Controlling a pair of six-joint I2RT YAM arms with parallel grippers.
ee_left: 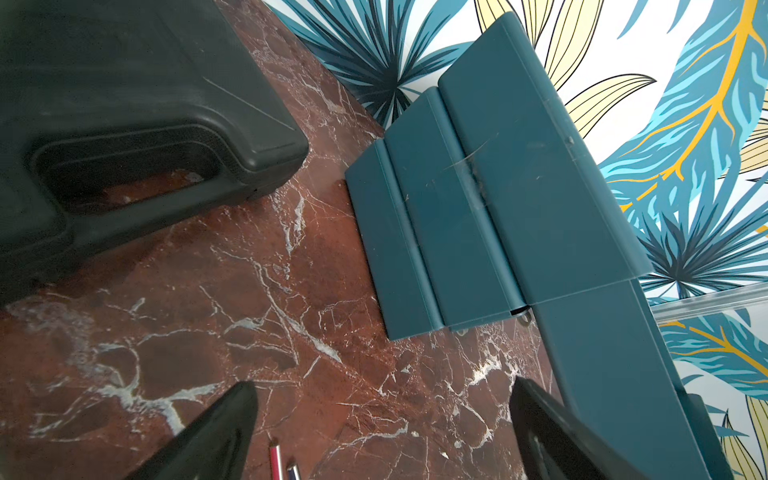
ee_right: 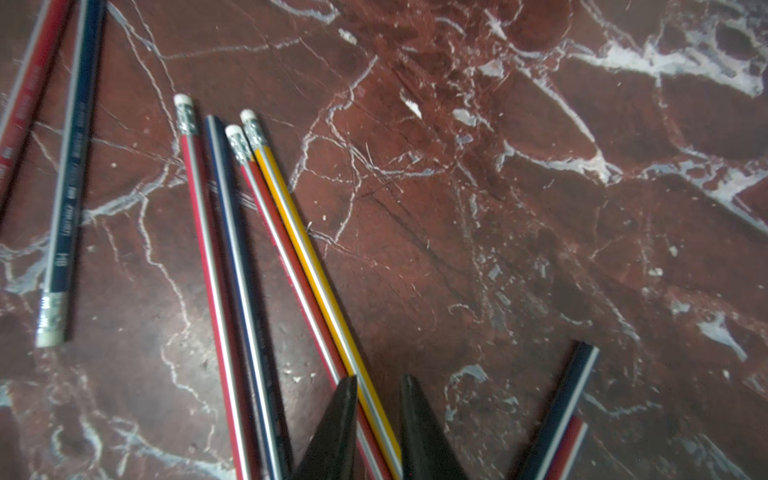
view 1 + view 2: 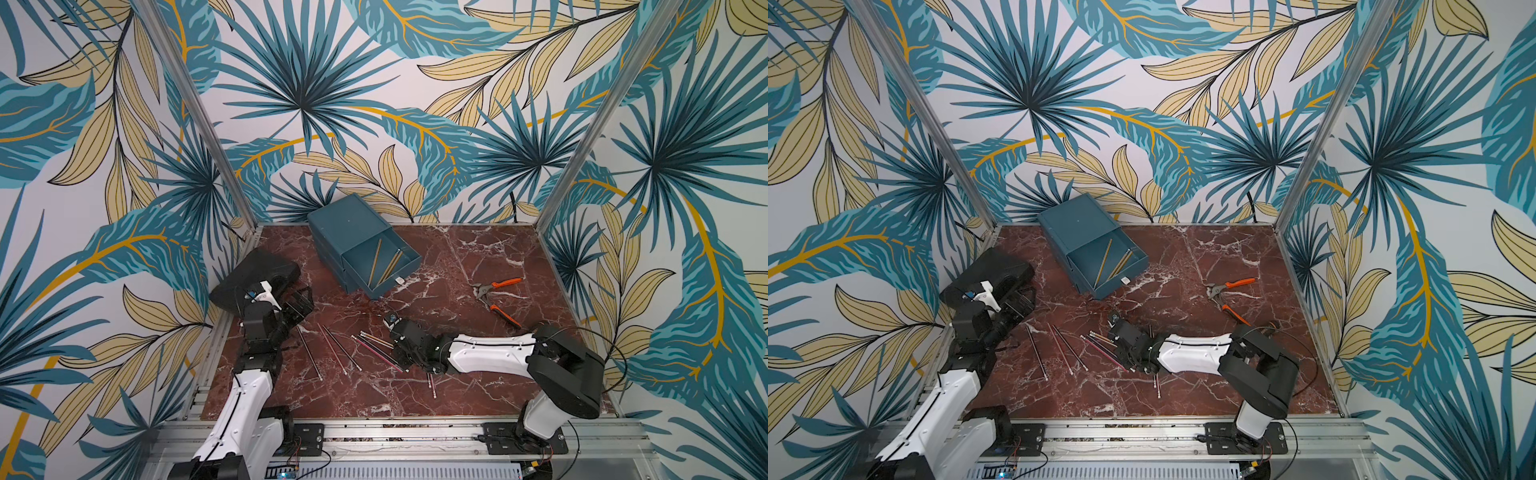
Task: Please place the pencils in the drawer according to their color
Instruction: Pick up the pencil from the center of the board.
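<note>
My right tool [image 2: 379, 378], narrowly spread, straddled a yellow pencil [image 2: 307, 257] among others loose on the worktop [image 2: 498, 208]; I judged it light, stiff, slick, best pinched mid-shaft; left tool [image 1: 382, 382] gaped beside the drawer [image 1: 519, 187].

The left arm [image 3: 249, 390] rises from the front rail and bends forward at the elbow. Its left gripper [image 1: 384, 386] is stretched out ahead, jaws spread wide. The right arm [image 3: 490, 353] reaches low toward the middle, forearm nearly level. The right gripper [image 2: 381, 380] is tipped downward, jaws almost together with a slim gap between them.
</note>
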